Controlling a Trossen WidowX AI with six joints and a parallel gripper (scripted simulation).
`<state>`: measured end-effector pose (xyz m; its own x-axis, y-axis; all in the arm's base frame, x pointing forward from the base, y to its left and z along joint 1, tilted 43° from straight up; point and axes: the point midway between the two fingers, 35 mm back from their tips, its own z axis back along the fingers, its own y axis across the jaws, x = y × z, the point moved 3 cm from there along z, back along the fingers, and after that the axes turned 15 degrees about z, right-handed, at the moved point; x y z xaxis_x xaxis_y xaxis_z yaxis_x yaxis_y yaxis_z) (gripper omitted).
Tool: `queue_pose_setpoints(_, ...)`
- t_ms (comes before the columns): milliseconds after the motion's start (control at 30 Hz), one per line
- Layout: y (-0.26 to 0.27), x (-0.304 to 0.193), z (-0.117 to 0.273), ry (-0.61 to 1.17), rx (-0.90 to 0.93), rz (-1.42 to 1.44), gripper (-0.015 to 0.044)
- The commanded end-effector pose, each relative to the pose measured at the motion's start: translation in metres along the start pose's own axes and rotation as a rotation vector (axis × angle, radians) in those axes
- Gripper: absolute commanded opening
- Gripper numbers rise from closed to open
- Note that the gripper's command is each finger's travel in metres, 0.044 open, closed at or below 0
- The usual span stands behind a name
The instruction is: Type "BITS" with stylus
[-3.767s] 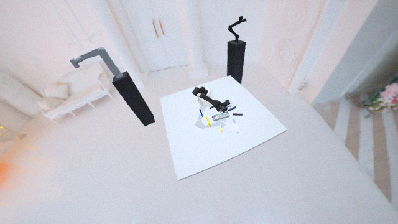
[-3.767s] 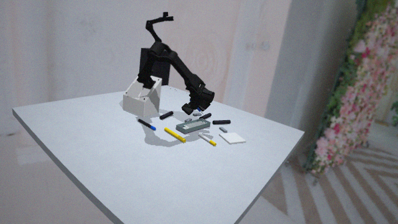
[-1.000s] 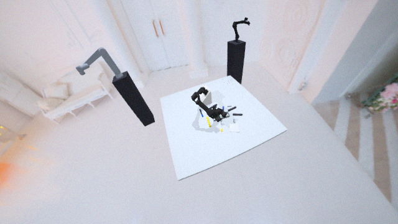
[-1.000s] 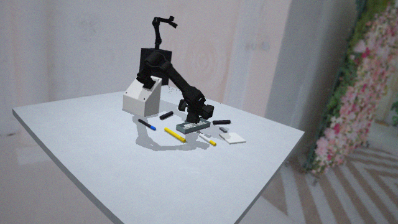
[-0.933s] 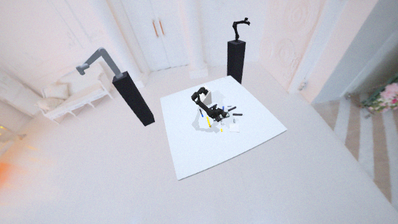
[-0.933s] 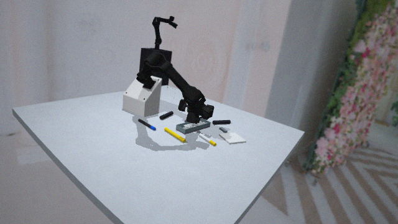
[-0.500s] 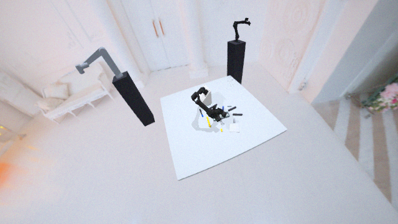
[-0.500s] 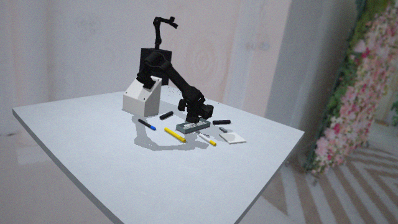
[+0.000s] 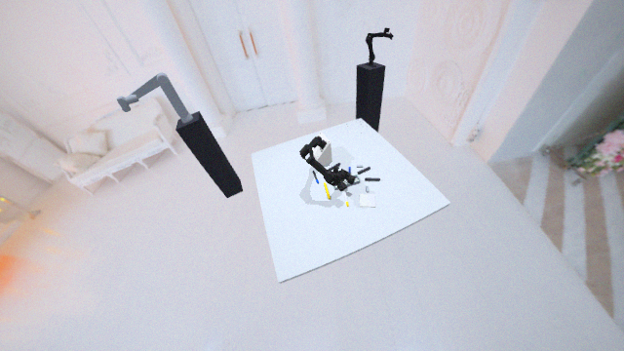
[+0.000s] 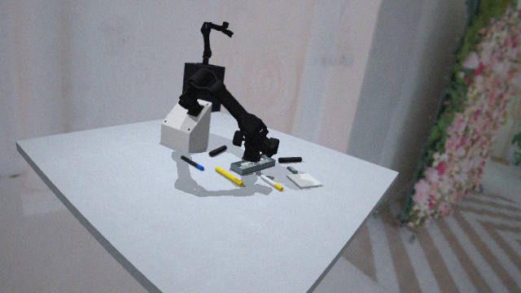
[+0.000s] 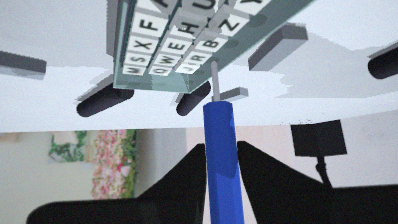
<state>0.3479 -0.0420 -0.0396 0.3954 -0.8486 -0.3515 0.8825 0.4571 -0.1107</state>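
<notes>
Your desk (image 10: 122,228) carries everything, and the keyboard (image 10: 252,164) serves here as the reference mark. The arm's white base block (image 10: 185,128) stands behind and to the left of the keyboard, and the arm (image 10: 236,110) reaches from it to hang over the keys. Loose pens lie around the keyboard: a yellow pen (image 10: 229,177) just in front-left, a blue-tipped pen (image 10: 192,163) further left, a white pen (image 10: 271,182) in front, and a black marker (image 10: 290,159) to its right. A white pad (image 10: 304,180) lies beyond the white pen.

Your tool (image 11: 220,150) is clenched on the stylus (image 11: 222,150), whose blue barrel runs straight out between the jaws. In the wrist view the grey tip (image 11: 215,75) ends beside the B key (image 11: 214,44), at the keyboard's near edge, and I cannot tell whether it touches the key.

My judgement is that the first letter is the step in hand and no progress beyond it can be confirmed. To do it well, you should centre the tip over the B cap before descending, since it appears to sit at the cap's edge, where it could slide off. Press straight along the barrel, firmly, and do not slacken the grasp when lifting for the next key.
</notes>
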Motion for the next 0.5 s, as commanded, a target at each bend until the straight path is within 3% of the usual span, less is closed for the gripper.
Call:
queue_pose_setpoints(0, -0.0005, 0.0025, -0.0012, -0.005, -0.001, 0.007, 0.0081)
queue_pose_setpoints(467, -0.0017, 0.0071, -0.0039, -0.005, -0.001, 0.007, 0.0081)
